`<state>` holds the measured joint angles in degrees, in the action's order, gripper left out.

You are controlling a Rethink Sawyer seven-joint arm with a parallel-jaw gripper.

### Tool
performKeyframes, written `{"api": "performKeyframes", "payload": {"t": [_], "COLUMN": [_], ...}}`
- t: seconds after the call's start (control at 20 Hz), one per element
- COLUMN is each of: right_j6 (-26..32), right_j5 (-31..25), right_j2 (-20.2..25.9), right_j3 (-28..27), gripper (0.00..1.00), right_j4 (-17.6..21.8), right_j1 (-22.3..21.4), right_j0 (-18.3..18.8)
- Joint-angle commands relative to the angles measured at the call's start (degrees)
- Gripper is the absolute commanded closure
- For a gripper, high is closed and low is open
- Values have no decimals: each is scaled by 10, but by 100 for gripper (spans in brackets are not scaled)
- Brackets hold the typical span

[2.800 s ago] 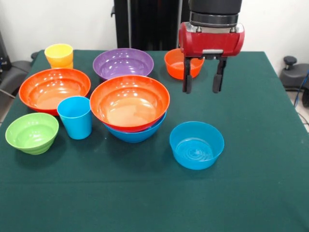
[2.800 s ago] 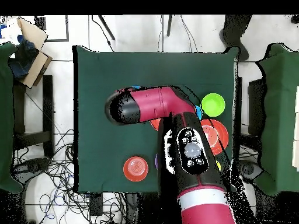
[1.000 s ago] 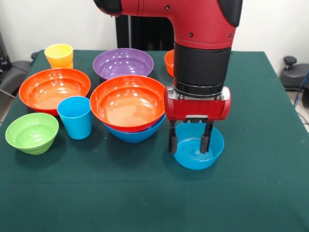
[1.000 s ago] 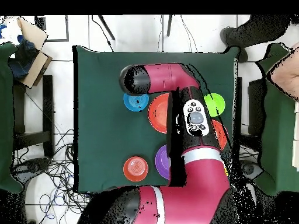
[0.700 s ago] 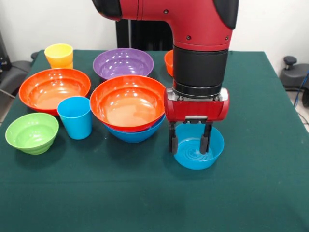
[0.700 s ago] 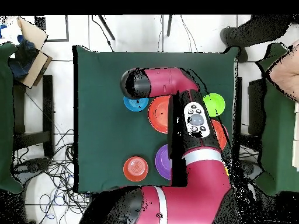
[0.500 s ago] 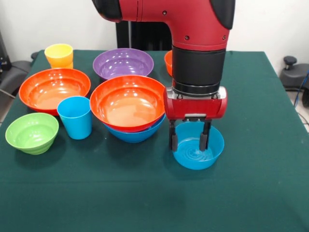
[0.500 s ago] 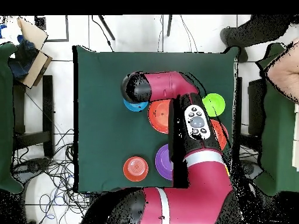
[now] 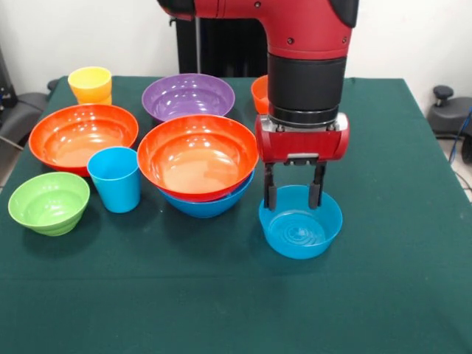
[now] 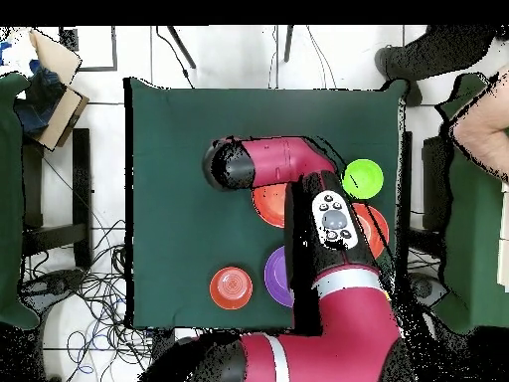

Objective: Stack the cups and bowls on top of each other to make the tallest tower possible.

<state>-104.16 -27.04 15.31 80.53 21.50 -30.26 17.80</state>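
The step in hand is judged to be the pick-up of the medium blue bowl (image 9: 300,221), which sits alone on the green-covered bench (image 9: 398,295), just beside the tower (image 9: 199,164). The gripper (image 9: 293,195) is held over the bowl's far rim with the jaws released: two dark fingers are seen apart, their tips well above rim height, and nothing is gripped between them. In the overhead view the bowl and the gripper are hidden under the arm (image 10: 298,169).

The tower so far is seen as a large orange bowl (image 9: 198,153) nested in a large blue bowl (image 9: 208,203); whether anything lies between them cannot be told. The blue cup (image 9: 116,178) stands upright, close to the pile on the side away from the gripper, with the lime green bowl (image 9: 49,203) near it, the second large orange bowl (image 9: 82,136) and the yellow cup (image 9: 90,85) farther back, the purple bowl (image 9: 188,96) behind the tower, and the small orange bowl (image 9: 259,94) partly hidden by the arm.

The next move is judged to call for the jaws to be lowered astride the rim wall and clenched on it, so that the bowl may be lifted and set into the large orange bowl. A grip on a thin glossy rim is likely to slip or tilt the bowl.

No brand, label or writing can be read anywhere
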Motion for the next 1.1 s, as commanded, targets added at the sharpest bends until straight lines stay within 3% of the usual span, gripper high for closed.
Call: {"api": "performKeyframes", "payload": {"t": [0.05, 1.1], "right_j6": [62, 36], "right_j5": [40, 72], "right_j2": [29, 13], "right_j3": [20, -83], "gripper": [0, 0], "right_j4": [70, 125], "right_j1": [20, 120], "right_j0": [12, -8]}}
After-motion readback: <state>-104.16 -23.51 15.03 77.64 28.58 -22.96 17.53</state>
